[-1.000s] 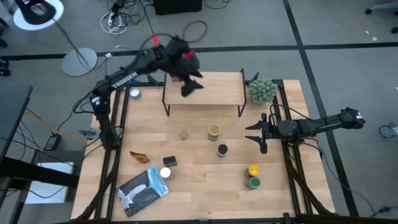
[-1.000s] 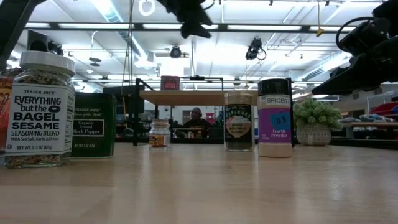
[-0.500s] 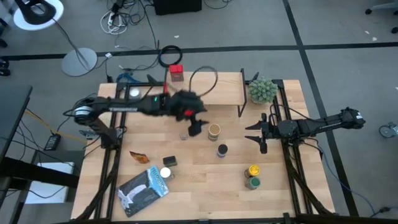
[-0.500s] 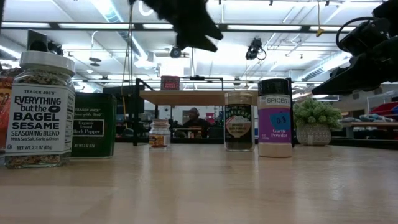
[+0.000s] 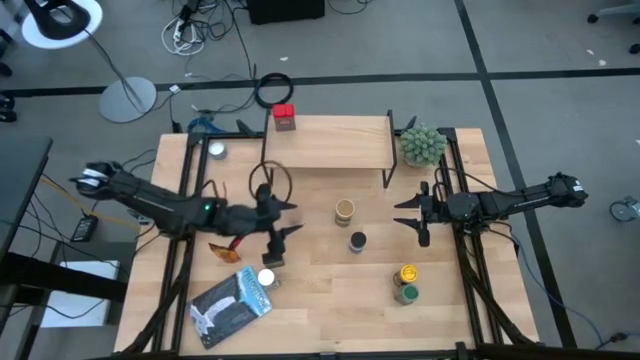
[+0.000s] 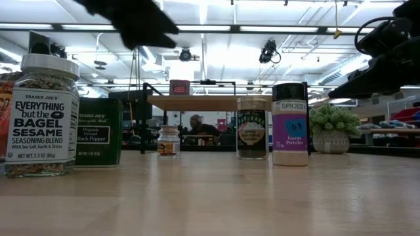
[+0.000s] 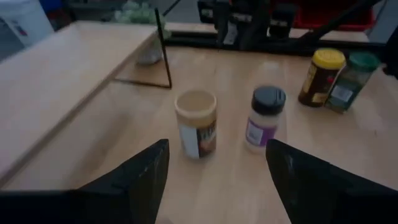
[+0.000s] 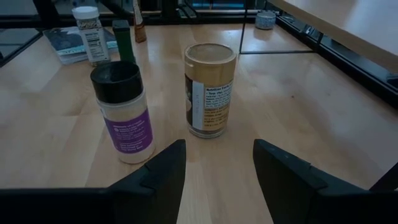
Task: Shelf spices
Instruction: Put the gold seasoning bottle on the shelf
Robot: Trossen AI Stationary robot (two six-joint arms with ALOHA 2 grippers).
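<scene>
Left gripper [image 5: 283,222]: fingers spread wide, holding nothing, above the table's middle-left, pointing toward the centre.
Right gripper [image 5: 412,217]: fingers apart, empty, at the table's right side beside the frame.
Shelf [image 5: 328,142]: light-wood board on thin black legs at the far edge of the table [image 5: 330,300]; one red tin [image 5: 284,117] stands on its far left corner.
Tan jar [image 5: 344,211]: just ahead of the left gripper, between the two grippers.
Black-capped jar [image 5: 357,241]: beside the tan jar, nearer the right gripper.
Yellow-capped jar [image 5: 407,274] and green-capped jar [image 5: 405,294]: touching or nearly so, near the right front.
Dark tin [image 5: 272,259] and white-capped jar [image 5: 266,279]: just below the left gripper in the high view.
Orange packet [image 5: 225,252]: partly covered by the left arm.
Small clear jar: seen only in the low view [image 6: 168,140]; hidden under the left arm from above.
Labels: unreadable from above.
</scene>
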